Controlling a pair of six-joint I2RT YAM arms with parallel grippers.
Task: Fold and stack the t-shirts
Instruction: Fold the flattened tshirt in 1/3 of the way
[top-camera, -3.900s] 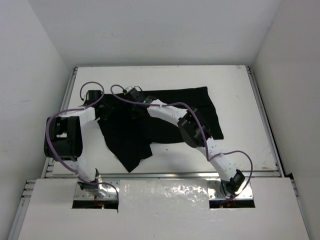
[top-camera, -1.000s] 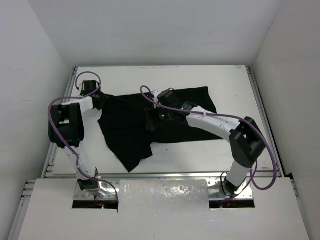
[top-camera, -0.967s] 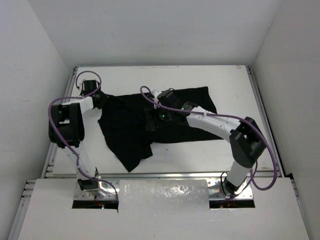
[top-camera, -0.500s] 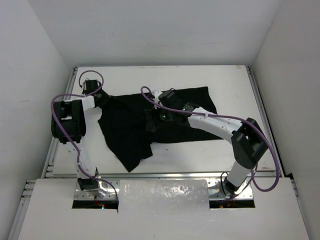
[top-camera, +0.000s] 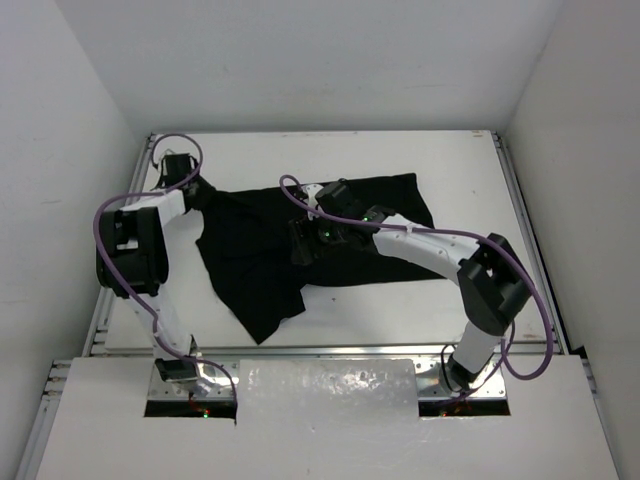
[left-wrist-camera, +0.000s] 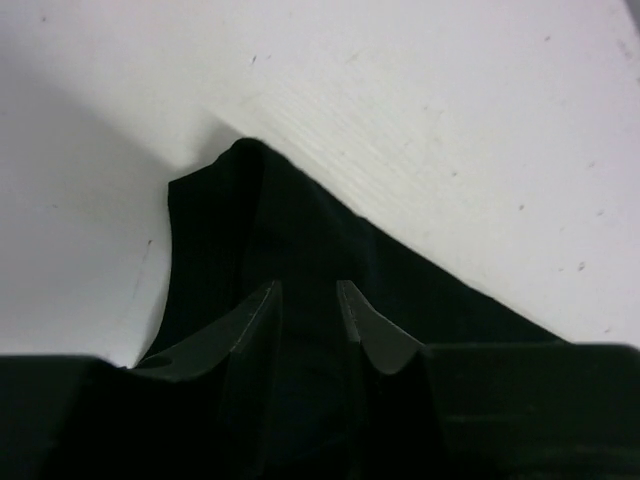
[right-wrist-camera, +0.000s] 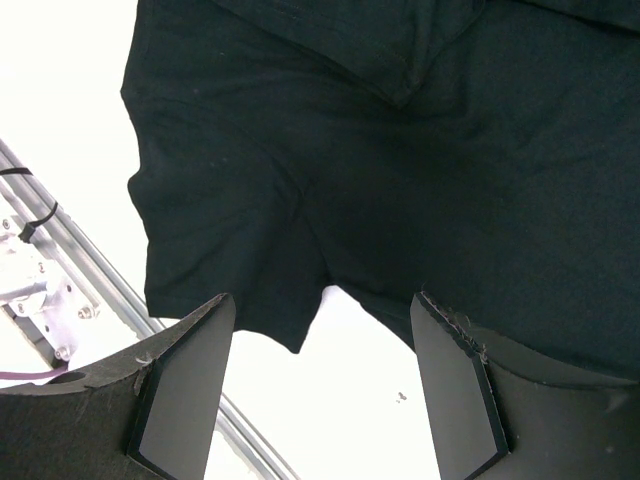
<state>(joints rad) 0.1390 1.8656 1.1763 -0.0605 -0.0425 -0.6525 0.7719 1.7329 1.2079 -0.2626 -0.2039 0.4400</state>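
White walls are enclosing a white counter. One black t-shirt is lying rumpled across the middle of the counter. It is reaching from near the far left corner toward the right edge, with one flap pointing at the near edge. At the garment's far left tip, the left claw is closing over black cloth with fingers still slightly apart. Over the garment's centre, the right claw is hovering with fingers spread wide, holding nothing. Creases and an overlapped fold are showing in the cloth beneath it.
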